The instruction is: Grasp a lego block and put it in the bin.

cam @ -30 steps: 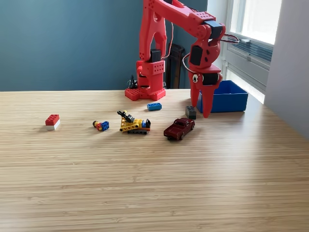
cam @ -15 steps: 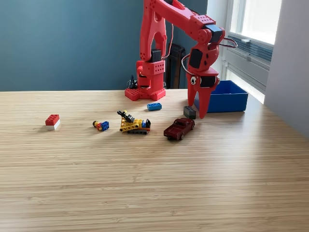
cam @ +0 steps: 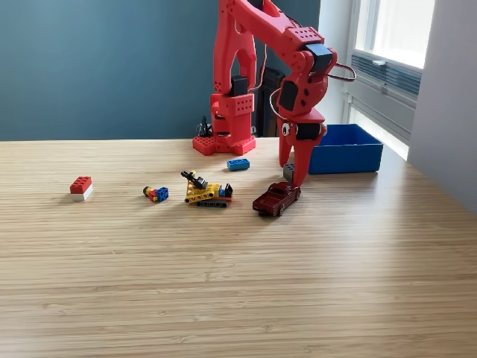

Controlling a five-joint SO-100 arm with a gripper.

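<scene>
Nearest to the camera the table is bare wood, and the first things on it are in one loose row: a red car, a yellow vehicle, a small blue and yellow piece and, far at the exterior view's left, a red and white block. Just behind the car the gripper points straight down, with its tips around or directly in front of a dark grey block, which is mostly hidden by them. The jaws are open, with a wide gap, but I cannot tell if they already press the block or only stand at it. A little further back a blue block lies alone, with its long axis nearly across the view and its studs up. The bin is behind and at the exterior view's right of the gripper, near to it, and no block is visible inside, though its floor is hidden. So I judge the task is at its early part: nothing is put away, the grasp is being made or prepared, and the lift, the short carry to the bin and the release are still left. The axis of the grey block cannot be read
</scene>
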